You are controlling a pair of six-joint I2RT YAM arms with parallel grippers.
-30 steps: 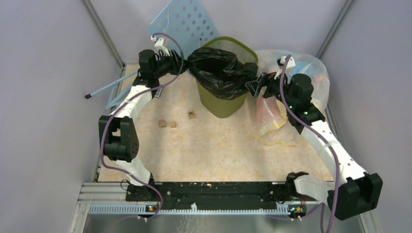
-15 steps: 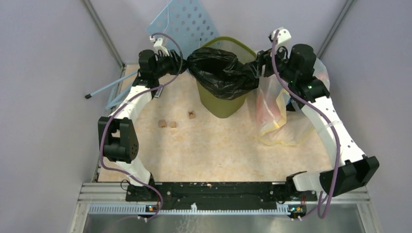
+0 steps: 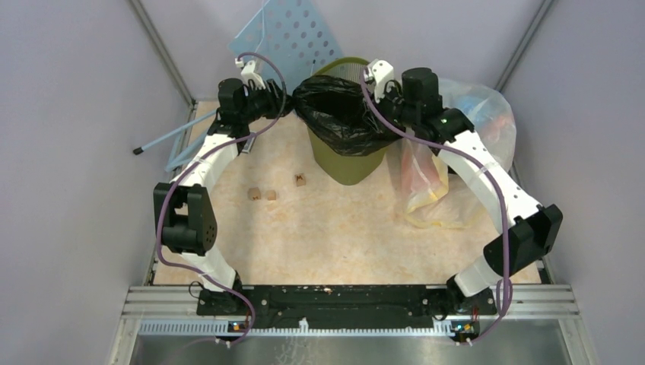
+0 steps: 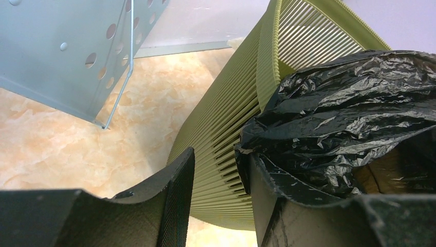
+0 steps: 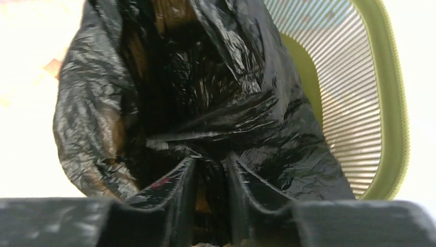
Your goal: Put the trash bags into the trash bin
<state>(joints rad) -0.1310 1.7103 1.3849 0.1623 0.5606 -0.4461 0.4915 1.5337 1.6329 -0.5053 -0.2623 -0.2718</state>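
The right tool point(image 5: 210, 160), narrow, pinches the trash bags point(image 5: 247, 118); stretch that edge outward over the trash bin point(image 5: 391, 103) rim. I cannot tell the left tool point(image 4: 218, 157) grip.

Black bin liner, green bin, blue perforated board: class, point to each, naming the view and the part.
black bin liner point(image 3: 335, 125), top external view, crinkled plastic at the bin's mouth.
green bin point(image 4: 221, 134), left wrist view, ribbed outer wall.
blue perforated board point(image 3: 293, 30), top external view, holed face.

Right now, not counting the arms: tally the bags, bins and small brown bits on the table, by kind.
Black trash bag: 1
Clear bag of rubbish: 1
Olive-green bin: 1
Small brown bits: 3
Total: 6
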